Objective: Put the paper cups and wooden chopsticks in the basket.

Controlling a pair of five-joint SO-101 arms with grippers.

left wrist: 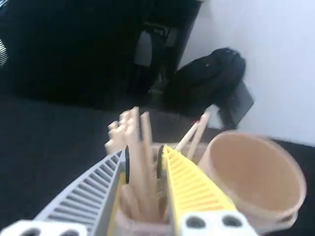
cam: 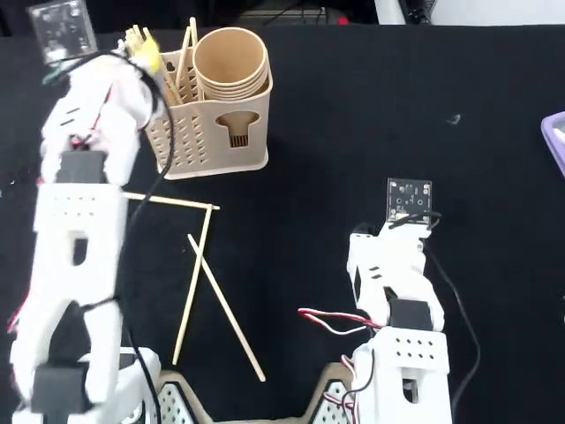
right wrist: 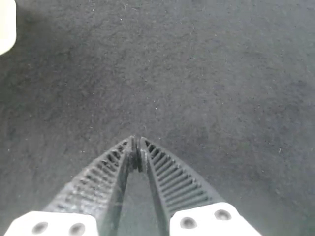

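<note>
The perforated beige basket (cam: 216,141) stands at the back left of the black table. A stack of paper cups (cam: 231,60) sits in its right compartment, and the cups (left wrist: 253,172) also appear in the left wrist view. My left gripper (left wrist: 143,160) hangs over the left compartment, its grey and yellow fingers partly open around a bundle of wooden chopsticks (left wrist: 140,147) standing upright in the basket. Three loose chopsticks (cam: 196,278) lie on the table in front of the basket. My right gripper (right wrist: 136,147) is shut and holds nothing, low over bare table at the right.
A purple object (cam: 556,141) pokes in at the right edge of the table. The right arm (cam: 393,291) stands well clear of the loose chopsticks. Black cloth (right wrist: 197,73) covers the table between the two arms.
</note>
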